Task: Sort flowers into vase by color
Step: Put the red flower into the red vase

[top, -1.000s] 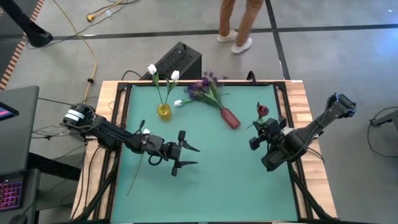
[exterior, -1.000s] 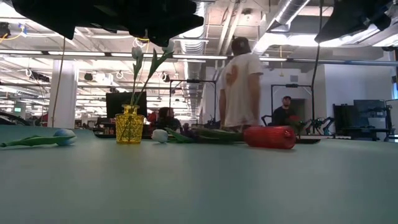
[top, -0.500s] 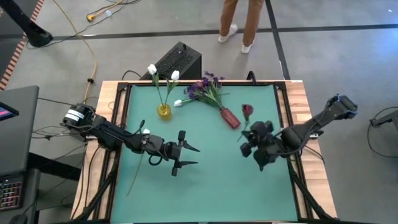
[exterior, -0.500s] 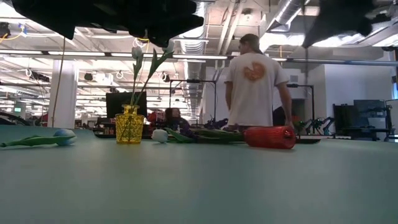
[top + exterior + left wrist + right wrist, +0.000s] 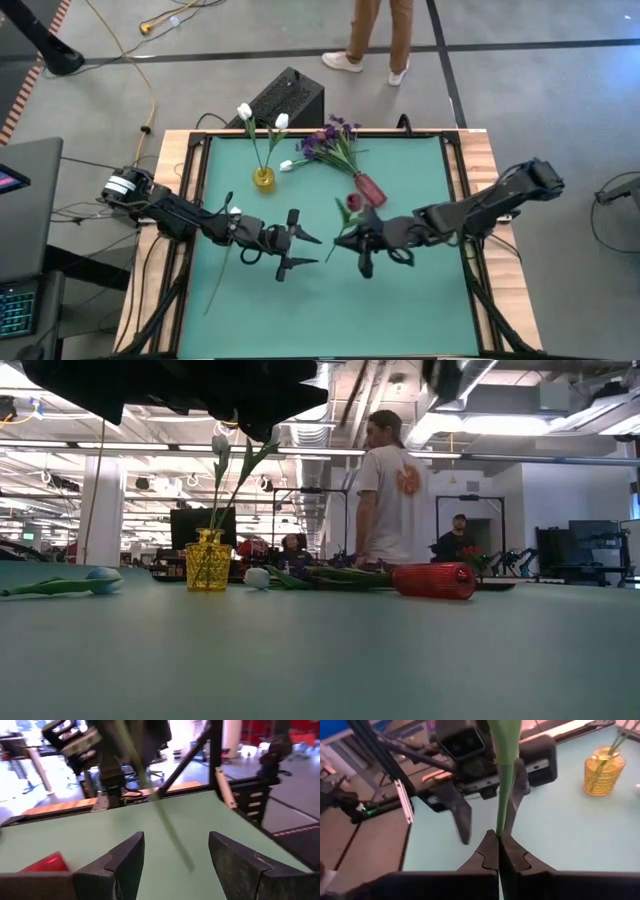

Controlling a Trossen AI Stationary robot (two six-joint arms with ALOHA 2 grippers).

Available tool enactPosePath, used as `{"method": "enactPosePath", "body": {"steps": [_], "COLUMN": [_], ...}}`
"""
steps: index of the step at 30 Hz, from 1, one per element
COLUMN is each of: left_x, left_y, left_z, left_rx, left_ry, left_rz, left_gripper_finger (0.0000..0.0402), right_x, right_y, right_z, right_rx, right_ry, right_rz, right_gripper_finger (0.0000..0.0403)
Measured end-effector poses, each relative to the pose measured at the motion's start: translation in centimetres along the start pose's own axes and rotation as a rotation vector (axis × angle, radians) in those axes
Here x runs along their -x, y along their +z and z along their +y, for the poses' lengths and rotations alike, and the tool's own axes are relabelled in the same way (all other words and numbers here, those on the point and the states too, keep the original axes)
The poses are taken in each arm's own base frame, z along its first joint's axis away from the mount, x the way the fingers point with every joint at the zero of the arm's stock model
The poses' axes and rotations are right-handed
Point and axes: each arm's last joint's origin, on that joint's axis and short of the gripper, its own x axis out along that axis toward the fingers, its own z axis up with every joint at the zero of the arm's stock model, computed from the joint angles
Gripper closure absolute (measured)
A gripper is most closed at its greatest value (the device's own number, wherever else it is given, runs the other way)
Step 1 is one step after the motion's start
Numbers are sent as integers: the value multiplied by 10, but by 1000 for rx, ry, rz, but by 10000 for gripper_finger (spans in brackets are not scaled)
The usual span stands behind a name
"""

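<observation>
My right gripper (image 5: 348, 240) is near the table's middle, shut on a dark red tulip (image 5: 352, 203) with a thin green stem. My left gripper (image 5: 308, 250) stands open just left of it, fingers level and pointing at the stem, touching nothing. The yellow vase (image 5: 263, 178) stands upright at the far left and holds two white tulips (image 5: 282, 121). A red vase (image 5: 370, 188) lies on its side. The purple spray (image 5: 330, 140) and a white tulip (image 5: 287, 165) lie on the mat behind it. Another flower's stem (image 5: 222, 265) lies under my left arm. My right gripper pinches the red tulip's green stem (image 5: 499, 831) between its two shut fingertips, below the bloom. The fingers come from the table's right, slanting a little downward, and lie across the stem. The tulip is lifted clear of the mat, and its free lower end (image 5: 187, 865) points toward my left gripper.
A black box (image 5: 288, 97) sits beyond the table's far edge. A person (image 5: 385, 490) stands on the floor behind the table. The green mat's near half (image 5: 330, 315) is bare. Raised black frame rails (image 5: 455, 160) run along the table's sides.
My right gripper has carried the red tulip from the table's right side toward the middle and my left gripper. The wrist has swung round, so the bloom has stayed on the far side of the gripper. The person behind the table has walked.
</observation>
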Motion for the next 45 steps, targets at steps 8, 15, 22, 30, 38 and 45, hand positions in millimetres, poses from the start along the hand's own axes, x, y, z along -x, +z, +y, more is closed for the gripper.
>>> {"method": "enactPosePath", "body": {"steps": [8,15,22,30,38,45], "left_x": [0,-1,-1,-1,-1,-1], "left_y": [-1,-6,-7,-7,-8,-8], "left_z": [3,16,16,17,17,18], "left_rx": [98,185,187,172,128,128], "left_ry": [-11,44,-18,-17,-11,-9], "left_rz": [3,48,53,57,67,64], "left_gripper_finger": [191,191,191,245,391,400], "right_x": [-35,-46,-52,-55,-55,-55], "right_y": [-2,-4,0,2,1,2], "right_z": [-1,5,-2,-9,-8,-8], "right_rx": [101,134,142,139,133,120], "right_ry": [-31,2,-22,-37,-33,-29], "right_rz": [37,68,40,49,57,42], "right_gripper_finger": [383,383,383,382,362,312]}}
